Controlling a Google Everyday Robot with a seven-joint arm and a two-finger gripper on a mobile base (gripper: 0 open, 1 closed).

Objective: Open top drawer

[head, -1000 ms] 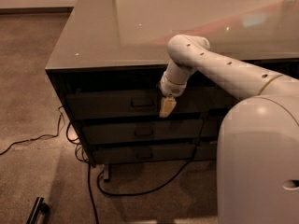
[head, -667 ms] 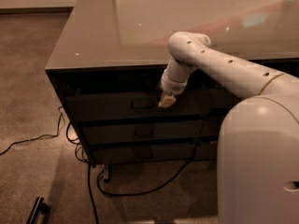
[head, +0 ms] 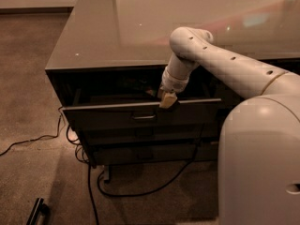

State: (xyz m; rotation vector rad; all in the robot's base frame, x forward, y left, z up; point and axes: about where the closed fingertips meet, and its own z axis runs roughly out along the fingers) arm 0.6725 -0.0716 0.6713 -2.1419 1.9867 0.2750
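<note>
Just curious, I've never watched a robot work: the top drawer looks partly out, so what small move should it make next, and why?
Probably a short pull straight out, away from the cabinet. The pincer sits at the upper edge of the top drawer, near its handle, and that drawer is only partly out.

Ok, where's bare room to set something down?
The glossy grey countertop is bare left of the white arm. Crowded: black cables on the carpet, and the gripper at the upper edge of the dark grey top drawer, whose inside is too dark to judge.
</note>
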